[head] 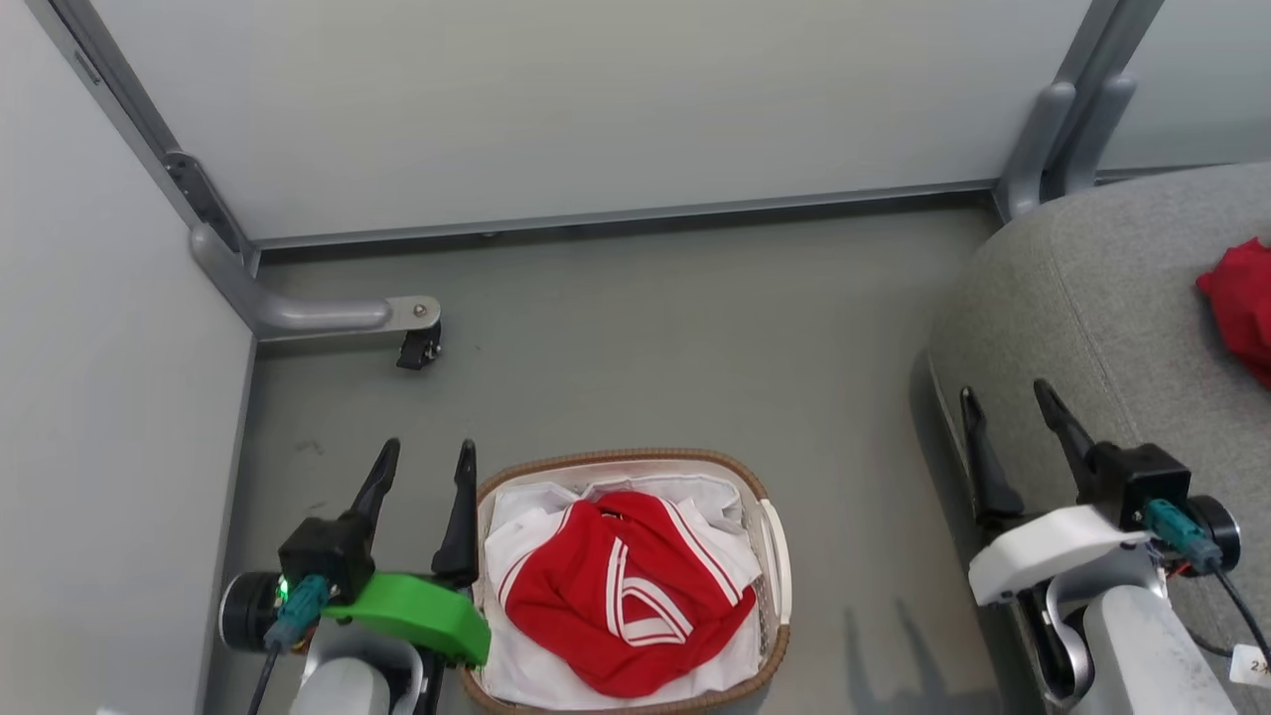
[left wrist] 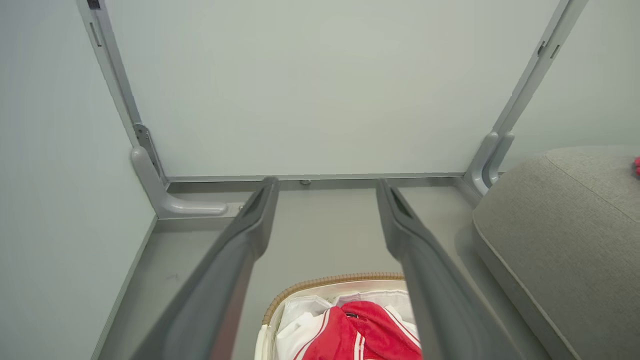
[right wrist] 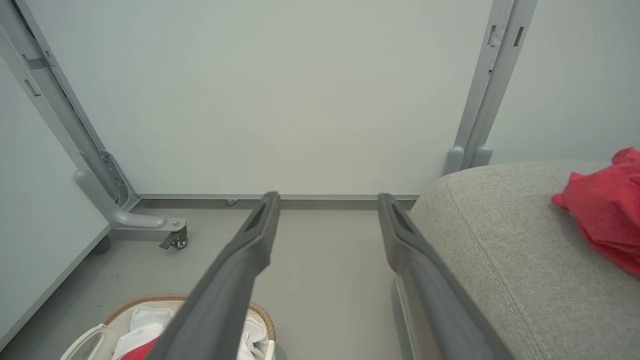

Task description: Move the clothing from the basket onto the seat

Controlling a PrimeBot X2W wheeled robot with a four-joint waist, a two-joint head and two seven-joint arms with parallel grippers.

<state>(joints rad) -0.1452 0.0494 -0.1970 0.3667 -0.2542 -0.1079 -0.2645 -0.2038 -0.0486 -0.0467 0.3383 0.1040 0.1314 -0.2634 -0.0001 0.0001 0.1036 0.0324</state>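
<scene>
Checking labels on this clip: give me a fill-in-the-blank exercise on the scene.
The garment in the basket is ____ with white stripes. A second garment lies on the grey upholstered ____. The left gripper and right gripper are both ____, holding nothing.
Missing words: red; seat; open.

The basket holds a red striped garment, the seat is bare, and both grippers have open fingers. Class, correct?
The seat is not bare: the right wrist view shows red clothing on it. The basket does hold a red striped garment, and the left gripper and right gripper have open fingers.
</scene>
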